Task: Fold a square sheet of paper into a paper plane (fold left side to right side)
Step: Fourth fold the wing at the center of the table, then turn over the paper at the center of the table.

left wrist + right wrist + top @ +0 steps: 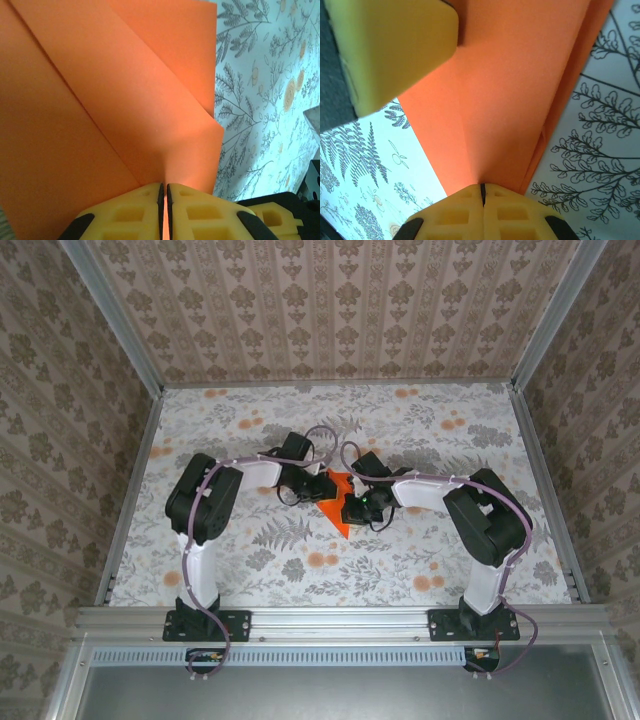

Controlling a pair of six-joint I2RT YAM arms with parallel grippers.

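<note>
We are seeing | left gripper (163, 197) slightly open at the paper (100, 110) | right gripper (482, 194) pinching it | paper maybe hanging just above the table (420, 430)

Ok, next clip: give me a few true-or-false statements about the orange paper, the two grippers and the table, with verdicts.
1. The left gripper is slightly open at the orange paper. True.
2. The right gripper stands open, clear of the orange paper. False: it is shut on it.
3. The orange paper is a flat, uncreased square. False: it shows fold lines and overlapping layers.
4. In the top view the orange paper sits between the two grippers, over the middle of the table. True.
</note>
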